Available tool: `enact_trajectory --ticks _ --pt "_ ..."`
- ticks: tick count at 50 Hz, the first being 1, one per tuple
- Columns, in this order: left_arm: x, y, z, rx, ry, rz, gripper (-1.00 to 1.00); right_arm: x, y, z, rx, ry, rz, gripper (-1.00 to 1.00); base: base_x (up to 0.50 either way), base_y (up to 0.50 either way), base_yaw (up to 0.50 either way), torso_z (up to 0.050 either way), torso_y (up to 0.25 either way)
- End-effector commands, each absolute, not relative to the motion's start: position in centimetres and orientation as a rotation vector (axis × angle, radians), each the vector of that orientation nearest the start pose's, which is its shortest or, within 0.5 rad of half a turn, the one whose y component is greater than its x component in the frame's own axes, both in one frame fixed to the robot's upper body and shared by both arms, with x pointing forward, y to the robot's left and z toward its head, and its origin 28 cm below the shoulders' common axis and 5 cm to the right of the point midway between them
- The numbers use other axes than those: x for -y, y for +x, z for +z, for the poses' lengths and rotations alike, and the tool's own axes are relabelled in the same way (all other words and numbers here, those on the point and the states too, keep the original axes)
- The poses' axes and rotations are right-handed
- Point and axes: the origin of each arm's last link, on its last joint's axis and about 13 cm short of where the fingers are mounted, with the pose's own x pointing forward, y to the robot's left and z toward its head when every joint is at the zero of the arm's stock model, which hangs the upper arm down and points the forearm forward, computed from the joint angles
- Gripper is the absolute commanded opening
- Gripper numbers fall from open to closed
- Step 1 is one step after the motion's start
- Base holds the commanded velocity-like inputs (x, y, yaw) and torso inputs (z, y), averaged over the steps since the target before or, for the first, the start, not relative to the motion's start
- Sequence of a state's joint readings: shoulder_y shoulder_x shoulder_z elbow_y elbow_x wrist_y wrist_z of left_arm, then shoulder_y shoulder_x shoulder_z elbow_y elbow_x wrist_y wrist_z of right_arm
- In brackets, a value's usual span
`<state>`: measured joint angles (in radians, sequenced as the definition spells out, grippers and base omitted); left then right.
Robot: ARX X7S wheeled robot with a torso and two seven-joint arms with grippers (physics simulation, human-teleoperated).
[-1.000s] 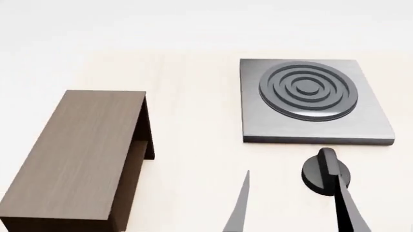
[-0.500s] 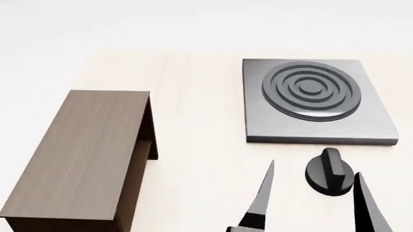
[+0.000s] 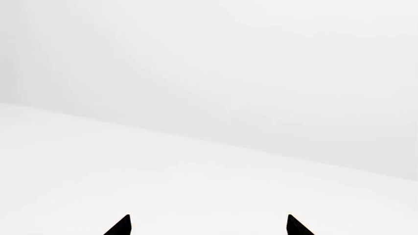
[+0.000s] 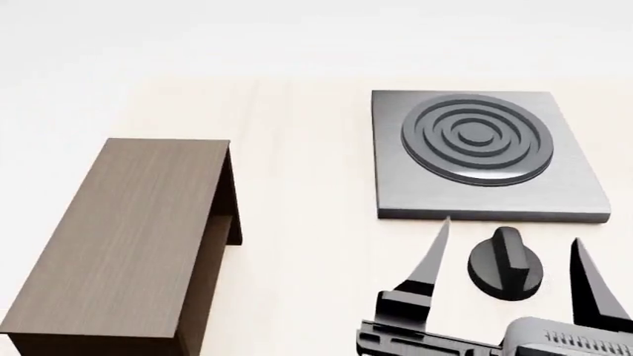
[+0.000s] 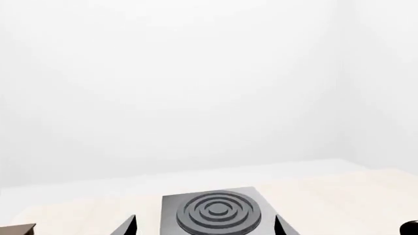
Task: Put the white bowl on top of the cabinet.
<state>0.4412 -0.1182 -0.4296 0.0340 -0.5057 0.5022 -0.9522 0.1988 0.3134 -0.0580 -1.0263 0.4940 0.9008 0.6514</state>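
On the pale, faintly grained wooden counter (image 4: 296, 185) stood one low rectangular dark brown wood-grain cabinet (image 4: 129, 237), its long flat top bare and an inner shelf showing at its open side. Well apart from it lay one grey square stove plate (image 4: 485, 156) of matte metal with raised concentric rings. Just in front of the plate sat one round black knob (image 4: 505, 263) with a raised ridge across it. The right end effector (image 4: 509, 248) hung open, its two dark tapering fingers (image 4: 433, 256) on either side of the knob, apart from it. The left end effector (image 3: 207, 226) showed only two black fingertips (image 3: 121, 226) spread apart against blank white. No writing was legible. The white bowl appeared in none of the views.
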Motion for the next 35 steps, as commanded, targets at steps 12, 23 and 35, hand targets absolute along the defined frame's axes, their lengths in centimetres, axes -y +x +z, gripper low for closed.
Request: enact_trajectory --ticks 12,23,35 --pt "-32.6 8.1 0.4 0.139 -0.263 1.476 1.0 11.1 15.9 20.4 0.116 0.015 -0.251 1.0 0.0 0.0 0.0 0.0 0.0" --pt "-32.6 8.0 0.4 0.139 -0.267 1.477 1.0 12.3 14.8 21.3 0.086 0.038 -0.346 1.0 0.0 0.0 0.0 0.0 0.0" --pt "-32.6 8.0 0.3 0.138 -0.274 1.478 1.0 13.9 13.4 22.2 0.044 0.107 -0.473 1.0 0.0 0.0 0.0 0.0 0.0"
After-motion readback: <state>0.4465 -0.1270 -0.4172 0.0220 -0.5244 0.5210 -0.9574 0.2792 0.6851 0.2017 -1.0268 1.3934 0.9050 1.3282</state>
